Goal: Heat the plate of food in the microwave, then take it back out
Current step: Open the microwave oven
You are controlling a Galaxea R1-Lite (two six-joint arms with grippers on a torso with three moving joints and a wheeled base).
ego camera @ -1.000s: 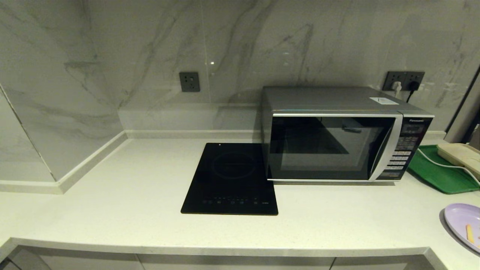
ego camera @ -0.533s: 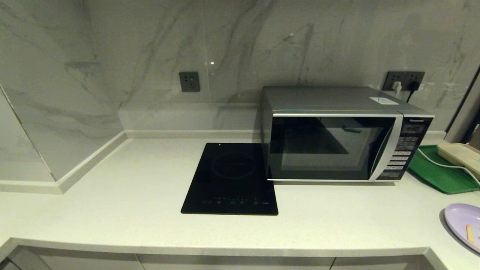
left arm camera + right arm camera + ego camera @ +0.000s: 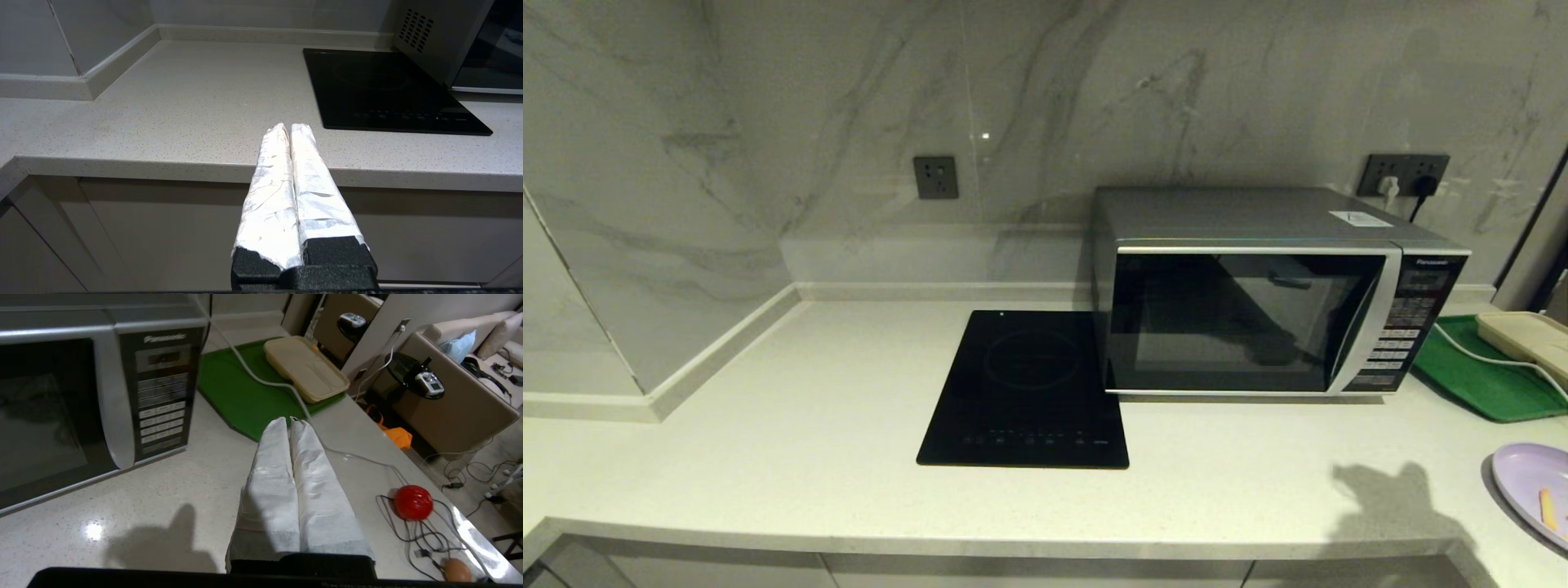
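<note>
We see our right claw hovering above the worktop before the microwave, fingers pressed together and empty. Our left claw hangs at the worktop's front edge, fingers likewise together. The plate of food sits near the worktop's right front corner, microwave door closed.

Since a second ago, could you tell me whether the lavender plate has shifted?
No. The plate of food lies at the same spot on the counter, below the green tray, as before.
</note>
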